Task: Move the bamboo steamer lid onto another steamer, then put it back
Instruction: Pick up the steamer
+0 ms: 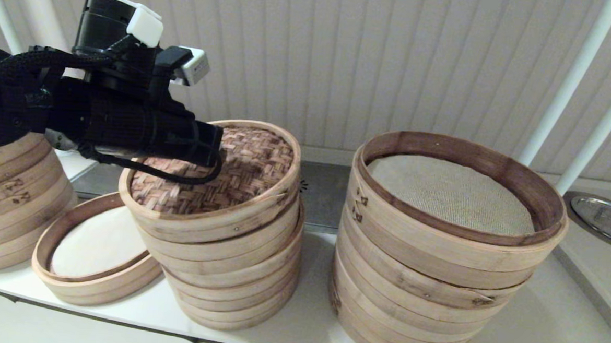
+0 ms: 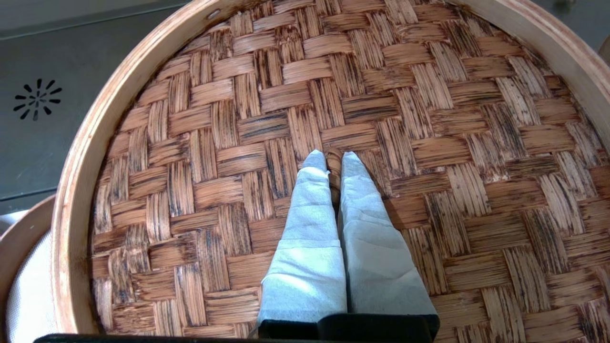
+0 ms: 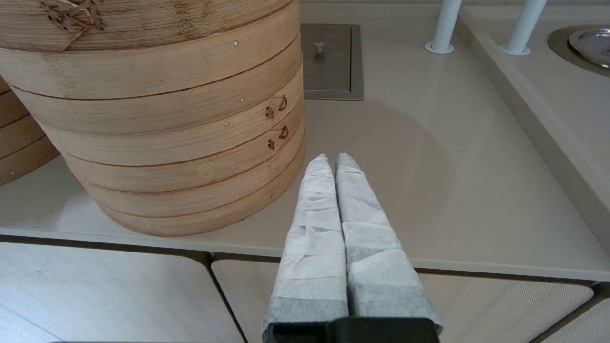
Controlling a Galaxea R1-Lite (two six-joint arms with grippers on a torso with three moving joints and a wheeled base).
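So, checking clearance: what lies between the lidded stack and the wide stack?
Only bare counter, per the head view; left gripper grips the lid.

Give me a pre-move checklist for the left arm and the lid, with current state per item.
1. Left gripper shut on the bamboo steamer lid's centre loop: ok.
2. Lid level: not ok, tilted on the medium stack.
3. Lid seated on that stack or lifted: cannot tell.
4. Low single steamer beside the stack open, white liner showing: ok.
5. Wide stack stands apart from the lid: ok.
6. Right gripper shut, idle off the counter's front edge: ok.
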